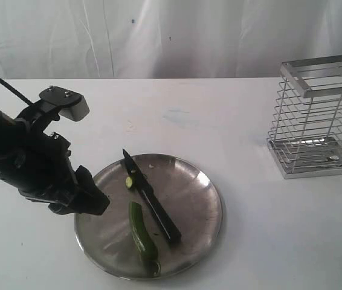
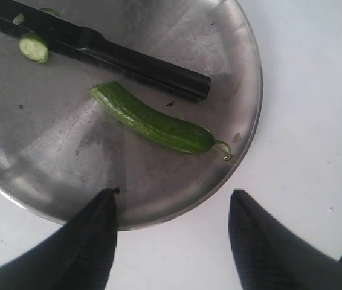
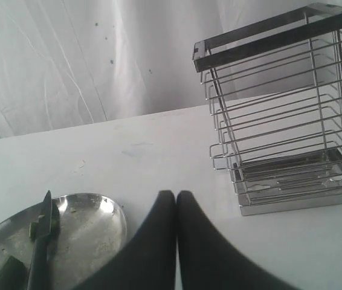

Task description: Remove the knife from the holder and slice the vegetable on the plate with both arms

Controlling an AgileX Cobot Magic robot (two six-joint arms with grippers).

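Note:
The steel plate [image 1: 201, 199] lies at the front centre of the white table. On it rests the black knife [image 1: 151, 196], slanted, with no gripper on it. Beside the blade lies the green vegetable [image 1: 142, 237], and a small cut slice [image 1: 129, 181] sits near the blade tip. My left gripper [image 1: 95, 202] hovers at the plate's left rim, open and empty. The left wrist view shows the vegetable [image 2: 156, 124], knife [image 2: 116, 57], slice [image 2: 34, 47], plate [image 2: 50, 157] and gripper [image 2: 172, 196]. My right gripper [image 3: 176, 196] is shut with nothing in it; the arm is out of the exterior view.
The empty wire holder [image 1: 319, 115] stands at the table's right side, and it is also in the right wrist view as the holder [image 3: 280, 115]. A white curtain hangs behind the table. The plate [image 3: 92, 232] and knife [image 3: 41, 254] show in the right wrist view.

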